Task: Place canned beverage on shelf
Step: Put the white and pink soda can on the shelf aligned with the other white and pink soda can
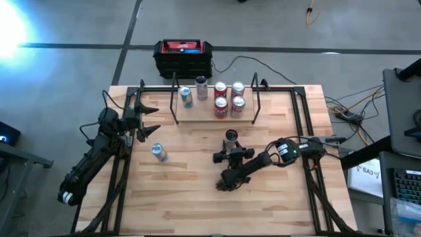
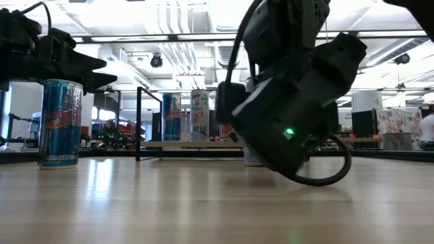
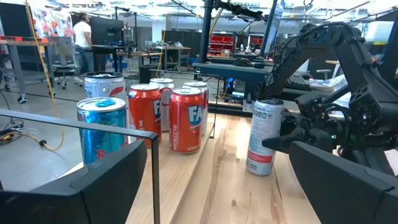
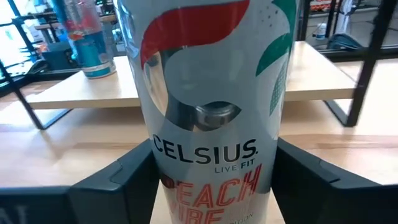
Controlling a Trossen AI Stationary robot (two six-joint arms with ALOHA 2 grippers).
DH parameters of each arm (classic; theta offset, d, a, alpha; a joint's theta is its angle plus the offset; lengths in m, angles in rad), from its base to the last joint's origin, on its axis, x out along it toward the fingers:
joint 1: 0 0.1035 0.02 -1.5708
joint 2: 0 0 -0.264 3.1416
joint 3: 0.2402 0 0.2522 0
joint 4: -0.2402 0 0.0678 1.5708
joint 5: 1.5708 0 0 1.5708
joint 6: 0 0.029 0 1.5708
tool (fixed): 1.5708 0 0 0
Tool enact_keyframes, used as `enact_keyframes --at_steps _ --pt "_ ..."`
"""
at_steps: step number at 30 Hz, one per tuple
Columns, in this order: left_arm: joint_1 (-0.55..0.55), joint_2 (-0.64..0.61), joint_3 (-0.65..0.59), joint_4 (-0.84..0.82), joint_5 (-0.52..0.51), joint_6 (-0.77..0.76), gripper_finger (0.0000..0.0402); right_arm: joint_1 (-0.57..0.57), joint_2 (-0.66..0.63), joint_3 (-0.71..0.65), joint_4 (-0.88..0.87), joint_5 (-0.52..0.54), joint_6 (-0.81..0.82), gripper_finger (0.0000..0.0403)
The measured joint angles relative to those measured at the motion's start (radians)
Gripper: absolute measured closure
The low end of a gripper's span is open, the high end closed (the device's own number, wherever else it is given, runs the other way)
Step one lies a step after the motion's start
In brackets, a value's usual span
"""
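Left gripper [image 1: 150, 120] hung with jaws released, a blue can [image 1: 158, 152] on the worktop [image 1: 197, 197] just beside it, right gripper [image 1: 231, 146] had its jaws against a white can [image 4: 208, 106], shelf [image 1: 197, 112] beyond.

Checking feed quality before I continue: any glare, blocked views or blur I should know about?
High view: strong glare at the upper left corner, table evenly lit. Low view: the right arm blocks the middle, ceiling lights blown out. Right wrist view: the Celsius can fills the frame, with reflections on it. Left wrist view: sharp, its own fingers dark.
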Motion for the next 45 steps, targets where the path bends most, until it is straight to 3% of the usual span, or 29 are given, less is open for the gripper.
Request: enact_keyframes --at_steps 8,22,40,45 --pt "0.0 0.0 0.0 0.0 0.0 0.0 0.0022 -0.022 0.0 0.048 0.183 0.042 -0.271 0.0156" --pt "0.0 0.0 0.0 0.0 0.0 0.0 0.0022 -0.119 0.0 0.104 0.776 0.073 -0.985 0.0156" --pt "0.0 0.0 0.0 0.0 0.0 0.0 0.0022 -0.181 0.0 0.103 1.224 0.013 -1.423 0.0155" --pt "0.0 0.0 0.0 0.0 0.0 0.0 0.0022 -0.198 0.0 0.103 1.255 -0.021 -1.451 0.0151"
